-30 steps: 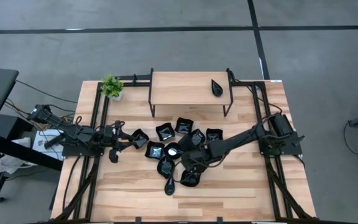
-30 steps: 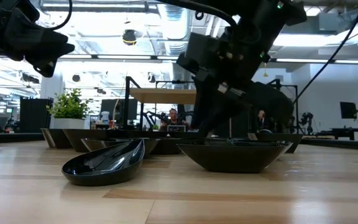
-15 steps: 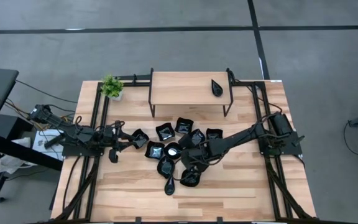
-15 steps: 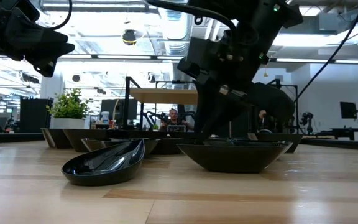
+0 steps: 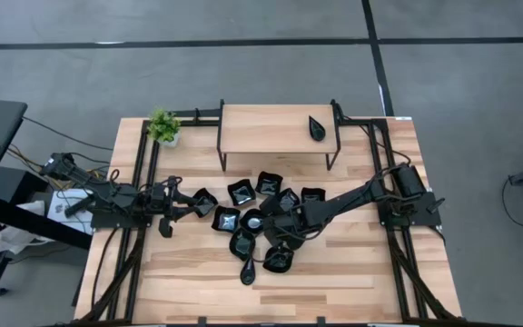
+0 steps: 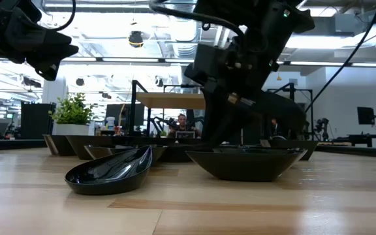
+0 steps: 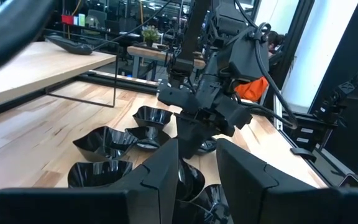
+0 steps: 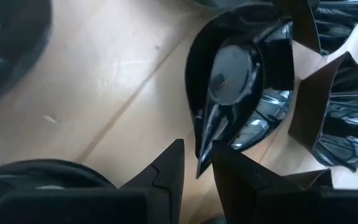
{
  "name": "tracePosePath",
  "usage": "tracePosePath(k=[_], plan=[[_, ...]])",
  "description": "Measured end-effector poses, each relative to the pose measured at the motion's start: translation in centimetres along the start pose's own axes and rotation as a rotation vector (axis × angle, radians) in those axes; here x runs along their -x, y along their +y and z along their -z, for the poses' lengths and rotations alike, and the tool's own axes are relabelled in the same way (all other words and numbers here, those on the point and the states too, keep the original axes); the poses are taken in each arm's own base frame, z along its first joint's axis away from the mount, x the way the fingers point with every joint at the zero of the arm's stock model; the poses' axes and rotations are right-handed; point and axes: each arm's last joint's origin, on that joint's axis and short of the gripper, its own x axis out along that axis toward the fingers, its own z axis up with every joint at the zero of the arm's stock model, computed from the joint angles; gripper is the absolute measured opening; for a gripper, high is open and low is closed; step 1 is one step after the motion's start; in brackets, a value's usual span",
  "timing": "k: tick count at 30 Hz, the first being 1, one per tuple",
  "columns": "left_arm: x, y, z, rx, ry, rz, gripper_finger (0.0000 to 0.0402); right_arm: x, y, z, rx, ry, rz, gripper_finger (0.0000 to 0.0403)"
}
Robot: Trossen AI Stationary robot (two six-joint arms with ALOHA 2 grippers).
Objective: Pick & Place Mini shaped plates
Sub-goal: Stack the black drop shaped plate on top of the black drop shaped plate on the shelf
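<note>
Several small glossy black plates [image 5: 261, 213] lie clustered at the table's middle. One teardrop plate [image 8: 232, 87] lies among them, its pointed end below the fingers of my right gripper [image 8: 197, 168], which is part open. In the high view my right gripper [image 5: 266, 227] reaches in from the right over the cluster. My left gripper [image 5: 178, 207] waits at the table's left, open and holding nothing, beside a square plate [image 5: 204, 201]; its own view shows its fingers [image 7: 197, 171] apart. Another teardrop plate [image 5: 317, 127] rests on the raised shelf. My right gripper points at the teardrop plate's pointed tip [image 8: 202, 152] with its two fingers, which slant down from the table's right. The plate's round end [image 8: 241, 56] points away from the fingers, among the neighbouring plates. Whether it is off the table cannot be told.
A low wooden shelf [image 5: 275, 145] on black legs stands at the far edge, with a small green potted plant [image 5: 162, 125] to its left. A teardrop plate [image 6: 109, 173] and a wide bowl-like plate [image 6: 243, 163] lie nearest the front edge. Bare wood lies to the front left and right.
</note>
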Motion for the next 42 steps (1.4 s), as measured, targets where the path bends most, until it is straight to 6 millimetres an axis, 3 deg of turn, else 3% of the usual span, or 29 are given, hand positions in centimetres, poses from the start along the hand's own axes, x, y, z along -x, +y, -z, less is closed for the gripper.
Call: tracePosePath(k=[14,29,42], plan=[[0.00,-0.02,-0.11,0.006,-0.010,0.002,0.0112,-0.06,-0.17,0.13,0.000,0.004,0.003,0.0076],[0.00,-0.03,-0.17,0.009,-0.017,0.003,0.0112,-0.08,-0.24,0.23,0.002,0.009,0.001,0.0005],[0.00,-0.04,-0.23,0.012,-0.022,0.004,0.0112,-0.11,-0.33,0.32,0.007,0.018,0.011,0.0001]])
